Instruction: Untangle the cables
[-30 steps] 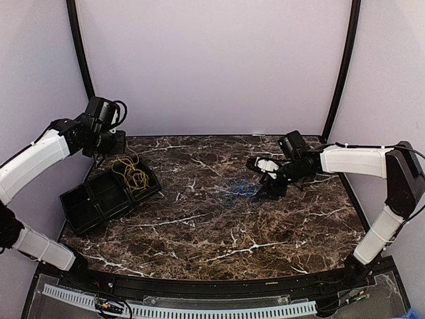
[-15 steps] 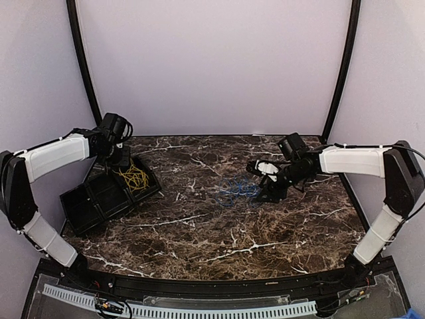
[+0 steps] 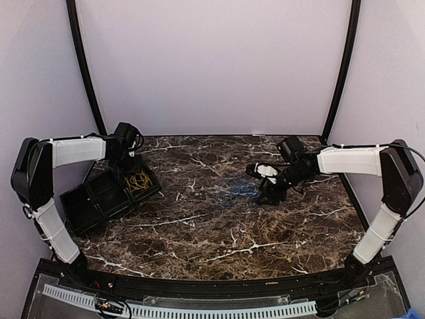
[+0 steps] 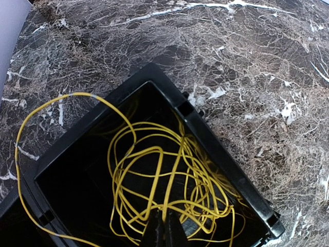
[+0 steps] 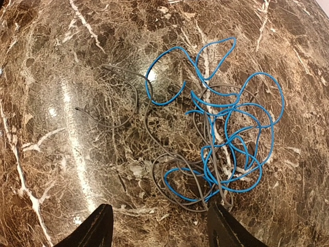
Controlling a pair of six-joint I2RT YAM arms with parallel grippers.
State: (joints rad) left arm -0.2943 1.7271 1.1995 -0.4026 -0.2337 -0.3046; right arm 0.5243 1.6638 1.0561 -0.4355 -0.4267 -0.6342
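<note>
Over tray, left gripper pinches yellow cable; right gripper spread, blue cable ahead.

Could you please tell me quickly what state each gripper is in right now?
Left gripper: closed on the yellow cable.
Right gripper: open, holding nothing, beside the blue cable.

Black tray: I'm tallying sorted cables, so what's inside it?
A yellow cable lies coiled in the black tray's end compartment, one loop spilling over its rim. The left gripper pinches a strand. The floor under the coil is hidden.
</note>
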